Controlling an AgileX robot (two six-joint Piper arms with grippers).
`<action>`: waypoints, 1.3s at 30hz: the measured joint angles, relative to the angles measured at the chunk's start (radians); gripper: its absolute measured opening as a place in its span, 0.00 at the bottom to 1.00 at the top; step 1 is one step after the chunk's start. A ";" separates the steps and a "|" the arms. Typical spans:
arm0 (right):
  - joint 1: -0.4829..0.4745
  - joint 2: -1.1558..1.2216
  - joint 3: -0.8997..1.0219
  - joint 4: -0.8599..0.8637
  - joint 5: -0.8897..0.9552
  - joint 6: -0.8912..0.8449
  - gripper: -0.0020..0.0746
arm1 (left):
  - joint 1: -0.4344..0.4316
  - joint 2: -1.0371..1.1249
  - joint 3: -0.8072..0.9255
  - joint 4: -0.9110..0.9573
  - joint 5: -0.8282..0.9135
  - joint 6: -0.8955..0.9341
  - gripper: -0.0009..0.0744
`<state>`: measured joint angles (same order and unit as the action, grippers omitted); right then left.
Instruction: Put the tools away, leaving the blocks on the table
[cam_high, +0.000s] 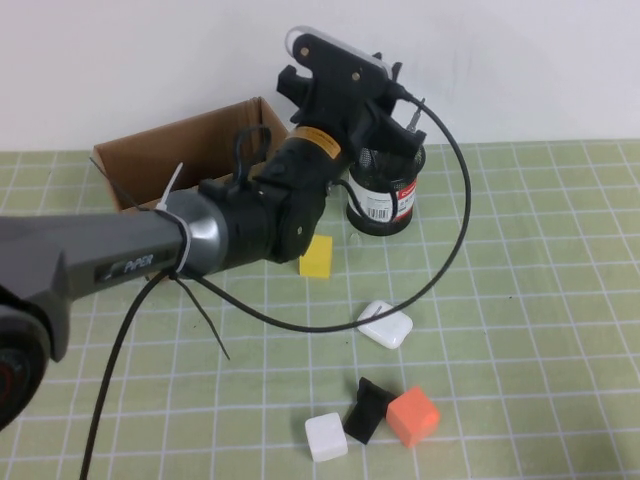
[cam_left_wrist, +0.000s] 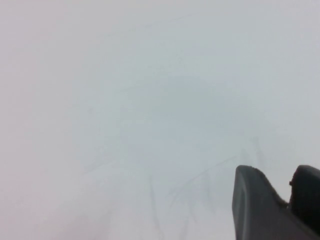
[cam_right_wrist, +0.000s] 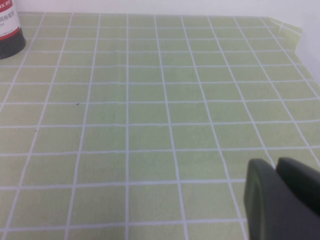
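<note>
Green grid table (cam_high: 560, 260) met plain white wall. My left gripper (cam_left_wrist: 272, 210) was raised over mesh pen cup (cam_high: 385, 195), jaws nearly together, empty. My right gripper (cam_right_wrist: 282, 200) hovered low, grip unclear. Yellow block (cam_high: 316, 256), white block (cam_high: 326, 437), orange block (cam_high: 413, 416) sat on table. Tools hidden.

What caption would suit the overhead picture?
Left gripper raised over a mesh cup; yellow, white and orange blocks lie on the table; right gripper unseen.

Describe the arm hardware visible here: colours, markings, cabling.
The left arm has a grey link marked "PIPER", black joints, a yellow label near the wrist, black zip ties and a loose black cable. The left gripper is black with a white camera bar. The right gripper shows only dark, rounded fingers.
</note>
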<state>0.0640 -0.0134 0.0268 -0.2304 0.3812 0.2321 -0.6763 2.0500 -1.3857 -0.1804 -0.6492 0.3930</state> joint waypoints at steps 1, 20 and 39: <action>0.000 0.000 0.000 0.000 0.000 0.000 0.02 | 0.000 -0.004 0.000 -0.022 0.005 0.004 0.20; 0.000 0.000 0.000 -0.001 0.000 0.000 0.02 | 0.002 -0.466 0.006 -0.068 0.612 0.287 0.01; 0.000 0.000 0.000 -0.001 0.000 0.000 0.02 | 0.002 -0.832 0.006 0.144 1.336 0.147 0.01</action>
<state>0.0640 -0.0134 0.0268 -0.2316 0.3812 0.2321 -0.6744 1.2184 -1.3798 -0.0366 0.6872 0.5401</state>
